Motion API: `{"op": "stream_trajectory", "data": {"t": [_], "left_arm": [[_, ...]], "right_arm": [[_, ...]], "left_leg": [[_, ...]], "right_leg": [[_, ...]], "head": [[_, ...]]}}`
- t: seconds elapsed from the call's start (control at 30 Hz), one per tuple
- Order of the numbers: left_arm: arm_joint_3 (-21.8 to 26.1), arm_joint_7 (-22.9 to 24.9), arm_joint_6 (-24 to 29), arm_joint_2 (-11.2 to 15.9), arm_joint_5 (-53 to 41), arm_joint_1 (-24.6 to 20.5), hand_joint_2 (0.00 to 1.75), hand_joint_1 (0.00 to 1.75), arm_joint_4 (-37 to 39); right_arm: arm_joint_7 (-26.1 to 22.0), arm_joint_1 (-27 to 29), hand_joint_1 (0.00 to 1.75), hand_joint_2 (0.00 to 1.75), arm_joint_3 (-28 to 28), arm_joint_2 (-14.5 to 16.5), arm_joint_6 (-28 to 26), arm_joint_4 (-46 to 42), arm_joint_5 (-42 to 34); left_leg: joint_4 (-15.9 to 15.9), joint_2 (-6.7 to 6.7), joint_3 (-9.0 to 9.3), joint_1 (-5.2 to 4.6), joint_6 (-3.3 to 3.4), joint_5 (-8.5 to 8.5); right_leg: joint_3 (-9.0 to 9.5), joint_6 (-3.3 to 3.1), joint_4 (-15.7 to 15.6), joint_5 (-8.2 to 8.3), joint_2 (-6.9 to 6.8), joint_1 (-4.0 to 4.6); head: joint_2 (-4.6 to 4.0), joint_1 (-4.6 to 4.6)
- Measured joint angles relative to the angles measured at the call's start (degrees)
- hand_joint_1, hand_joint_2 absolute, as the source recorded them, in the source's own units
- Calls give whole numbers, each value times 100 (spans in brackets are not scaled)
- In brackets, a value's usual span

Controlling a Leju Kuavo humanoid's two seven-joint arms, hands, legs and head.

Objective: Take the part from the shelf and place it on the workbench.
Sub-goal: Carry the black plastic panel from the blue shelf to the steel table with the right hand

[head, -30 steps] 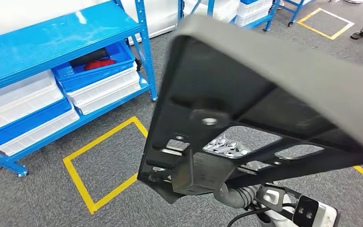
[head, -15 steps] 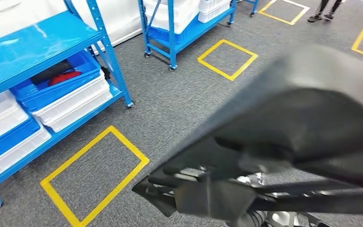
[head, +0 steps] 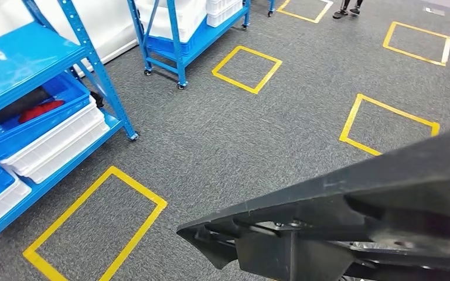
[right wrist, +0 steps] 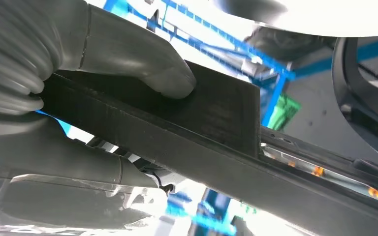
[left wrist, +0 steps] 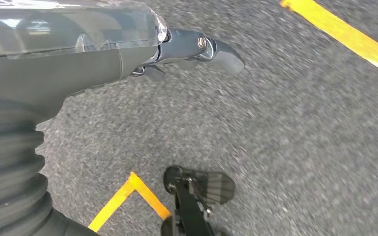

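Filling the lower right of the head view, the part (head: 351, 222), a large dark plastic panel with ribs and a boxy block on its underside, juts out over the grey carpet (head: 258, 140). That view gives the room around it: a blue shelf (head: 23, 64) at the upper left holding white bins (head: 53, 143) and a blue bin with something red and black in it, a second blue rack (head: 179, 35) at top centre, and yellow taped squares (head: 246, 69) on the floor. A person's feet (head: 348, 12) stand at the top edge.

The right wrist view supplies the grasp, which the head view hides behind the panel. The right hand (right wrist: 78, 98) clamps the part (right wrist: 216, 128), its thick grey thumb (right wrist: 142, 64) pressed flat on the block's dark face and the other fingers wrapped under the panel's edge. Blurred blue shelving shows behind.

The left wrist view looks down at the carpet and a yellow tape line (left wrist: 344, 39). The left hand (left wrist: 128, 54) holds nothing; one dark finger (left wrist: 211, 49) reaches out straight, another shows beside it, and the hand is spread open.
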Motion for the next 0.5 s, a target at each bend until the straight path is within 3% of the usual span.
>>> {"op": "stream_trajectory", "data": {"t": [0.07,0.13,0.17,0.23,0.3,0.37,0.4,0.43,0.5], "left_arm": [[-24,-26,-80,14,-27,-36,175,0,0],[-41,-61,-119,39,-7,-88,175,0,-1],[-44,-69,-125,58,16,-120,175,0,-1],[-44,-73,-141,95,48,-157,175,0,-1],[-44,-50,-167,133,54,-140,175,0,0],[-43,-14,-169,155,53,-103,175,0,0],[-43,-1,-164,157,53,-92,175,0,0],[-42,3,-160,157,53,-87,175,0,0],[-42,5,-151,163,53,-87,175,0,0]], "right_arm": [[0,-135,175,175,2,17,-259,0,9],[-1,-258,175,175,19,17,-494,2,-18],[-1,-302,175,175,35,17,-565,4,-34],[2,-404,175,175,92,14,-648,19,-84],[2,-503,175,175,147,7,-707,76,-172],[7,-543,175,175,170,-2,-732,181,-240],[13,-544,175,175,176,-6,-731,232,-255],[17,-546,175,175,183,-9,-730,274,-262],[19,-566,175,175,198,-14,-725,328,-268]], "left_leg": [[29,98,11,-30,-62,-36],[33,206,21,-40,-123,-53],[54,188,21,-26,-158,-79],[331,-44,-88,3,-212,-279],[1049,-336,-419,17,-237,-655],[1677,-420,-741,16,-243,-841],[1710,-430,-781,17,-238,-770],[1507,-445,-714,19,-229,-592],[762,-620,-414,32,-197,-183]], "right_leg": [[235,-65,-456,97,-149,44],[219,-133,-498,94,-69,67],[214,-166,-511,106,-11,64],[213,-237,-546,139,103,45],[207,-283,-554,155,232,43],[201,-296,-544,159,388,55],[201,-295,-535,158,462,59],[202,-292,-523,156,537,60],[192,-270,-490,145,668,59]], "head": [[0,-1],[0,-2],[0,-2],[0,-2],[0,-2],[0,-2],[0,-2],[0,-2],[0,-2]]}}
